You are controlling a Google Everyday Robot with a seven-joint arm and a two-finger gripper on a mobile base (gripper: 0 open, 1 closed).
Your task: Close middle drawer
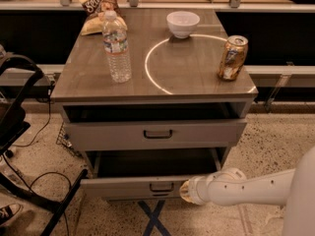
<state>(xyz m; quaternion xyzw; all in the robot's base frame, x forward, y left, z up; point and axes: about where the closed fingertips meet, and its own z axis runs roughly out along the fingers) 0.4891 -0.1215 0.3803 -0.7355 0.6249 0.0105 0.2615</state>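
The middle drawer (133, 187) is the low grey-fronted box with a small dark handle (161, 186). It is pulled out below the taller-fronted drawer (155, 134), and its dark inside shows. My gripper (185, 191) is on a white arm that reaches in from the right. It is at the right end of the middle drawer's front, level with the handle and against or very close to the front.
On the cabinet top (187, 73) stand a water bottle (116, 46), a white bowl (182, 23), a gold can (233, 57) and a chip bag (98, 6). A black chair frame (19, 132) and cables are on the left. Blue tape (153, 219) marks the floor.
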